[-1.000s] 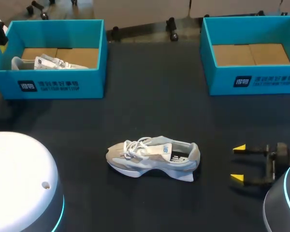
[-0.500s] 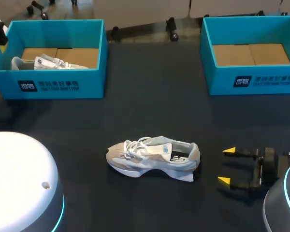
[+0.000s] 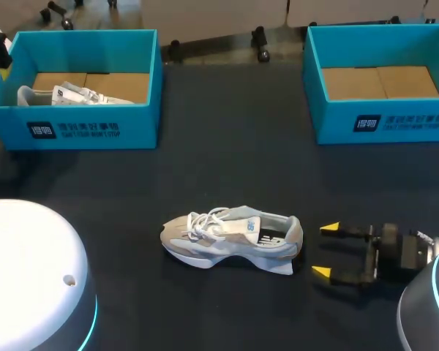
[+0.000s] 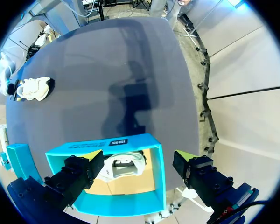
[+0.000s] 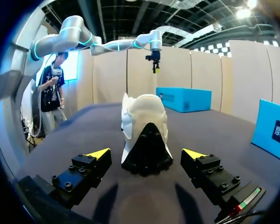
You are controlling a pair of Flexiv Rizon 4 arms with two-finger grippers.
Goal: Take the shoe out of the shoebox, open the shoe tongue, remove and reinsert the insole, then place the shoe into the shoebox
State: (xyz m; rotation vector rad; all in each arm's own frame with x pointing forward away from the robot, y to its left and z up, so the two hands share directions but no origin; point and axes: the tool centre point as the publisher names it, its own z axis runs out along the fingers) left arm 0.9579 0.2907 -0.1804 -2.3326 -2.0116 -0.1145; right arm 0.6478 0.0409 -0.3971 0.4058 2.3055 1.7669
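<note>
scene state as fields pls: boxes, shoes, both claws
left shoebox: holds second shoe
right shoebox: no shoe inside
table shoe: mid-table, outside both boxes, toe left, heel right
right claw: open, next to table shoe's heel, not touching
left claw: open, above left shoebox

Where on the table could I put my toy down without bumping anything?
The wide dark stretch of table between the left shoebox and the right shoebox is bare, down to the shoe. The right shoebox is bare inside too. It is crowded beside the shoe's heel, where the right gripper sits open.
</note>
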